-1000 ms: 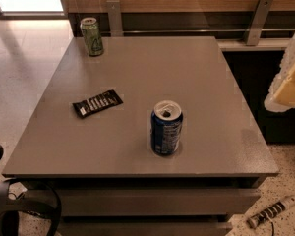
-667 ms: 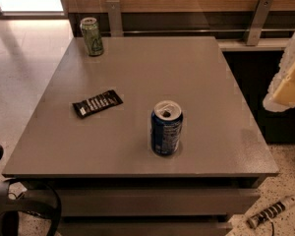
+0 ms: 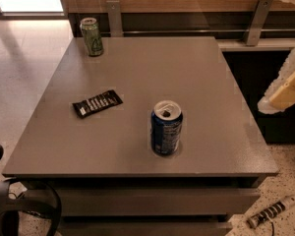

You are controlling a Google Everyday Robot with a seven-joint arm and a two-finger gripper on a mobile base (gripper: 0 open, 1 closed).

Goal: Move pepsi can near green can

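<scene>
**A:** Where does the pepsi can (image 3: pixel 166 128) sit?

**B:** It stands upright on the worktop (image 3: pixel 196 68), near the front edge and a little right of the middle. It is dark blue with white markings, and its silver top shows a dark opening.

**A:** And the green can (image 3: pixel 92 37)?

**B:** It stands upright too, at the far left corner of the worktop. It is green with pale markings and a silver top. The two cans are well apart, on a diagonal across the surface.

**A:** The end effector (image 3: pixel 281 91)?

**B:** It hangs in the air beyond the worktop's right edge, touching neither can.
</scene>
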